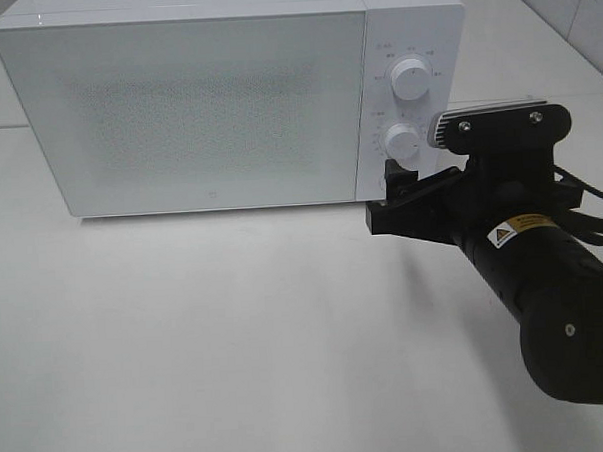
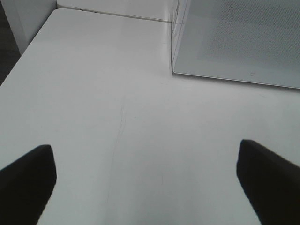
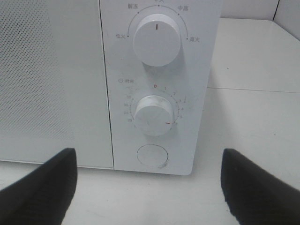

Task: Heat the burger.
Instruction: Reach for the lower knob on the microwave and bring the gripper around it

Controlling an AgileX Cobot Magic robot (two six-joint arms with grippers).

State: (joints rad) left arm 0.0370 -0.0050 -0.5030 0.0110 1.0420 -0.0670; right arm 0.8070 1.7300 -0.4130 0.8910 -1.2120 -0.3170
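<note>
The burger is out of view in every frame. The white microwave (image 1: 206, 100) stands at the back of the table with its door (image 1: 181, 106) shut, and the dotted panel hides the inside. My right gripper (image 1: 398, 187) sits open just in front of the control panel, below the lower dial (image 1: 402, 142). In the right wrist view the right gripper (image 3: 147, 154) has its fingers spread either side of the lower dial (image 3: 154, 115) and the round button (image 3: 152, 155), holding nothing. My left gripper (image 2: 145, 147) is open over bare table, near the microwave's left front corner (image 2: 174, 70).
An upper dial (image 1: 410, 78) sits above the lower one on the panel. The white table (image 1: 236, 329) stretches in front of the microwave. A seam between two tabletops (image 2: 117, 14) runs behind the microwave's left side.
</note>
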